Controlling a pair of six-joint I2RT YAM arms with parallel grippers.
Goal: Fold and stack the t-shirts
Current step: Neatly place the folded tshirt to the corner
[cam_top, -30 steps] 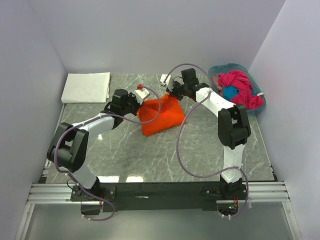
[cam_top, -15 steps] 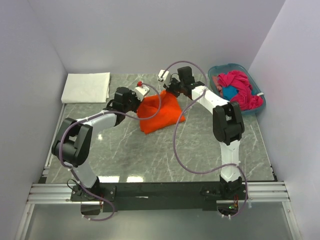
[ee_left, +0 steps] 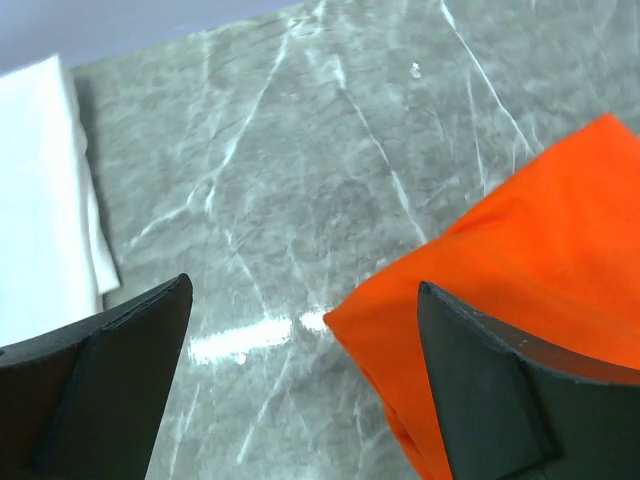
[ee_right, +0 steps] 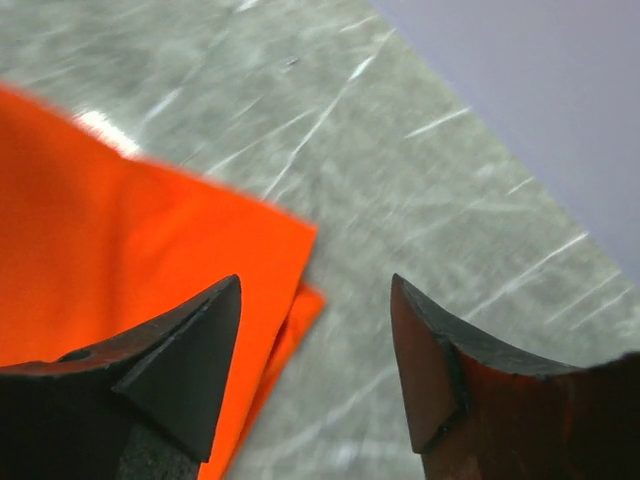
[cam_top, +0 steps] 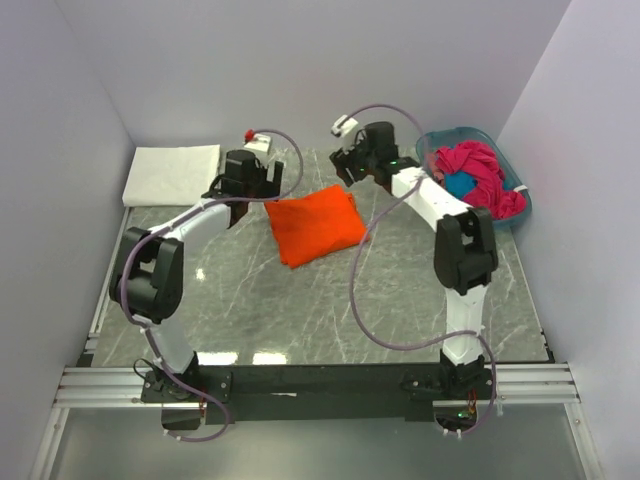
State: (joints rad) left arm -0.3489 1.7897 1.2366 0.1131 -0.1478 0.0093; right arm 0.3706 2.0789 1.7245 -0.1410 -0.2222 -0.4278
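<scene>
Grey marble table [cam_top: 400,300]. Orange shirt [cam_top: 314,224] lies folded flat at centre-back, free of both arms. Left gripper [ee_left: 302,290] is over its left corner, jaws wide apart, empty. Right gripper [ee_right: 315,285] is over its right corner, jaws apart, empty. White shirt [cam_top: 173,173] sits folded at far left.

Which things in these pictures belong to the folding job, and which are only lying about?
Part of the job:
- orange t-shirt, folded, in the middle
- white t-shirt, folded, far left corner
- magenta t-shirt and blue t-shirt, crumpled in the teal basket

Only lying about:
- the teal basket itself
- marble table
</scene>
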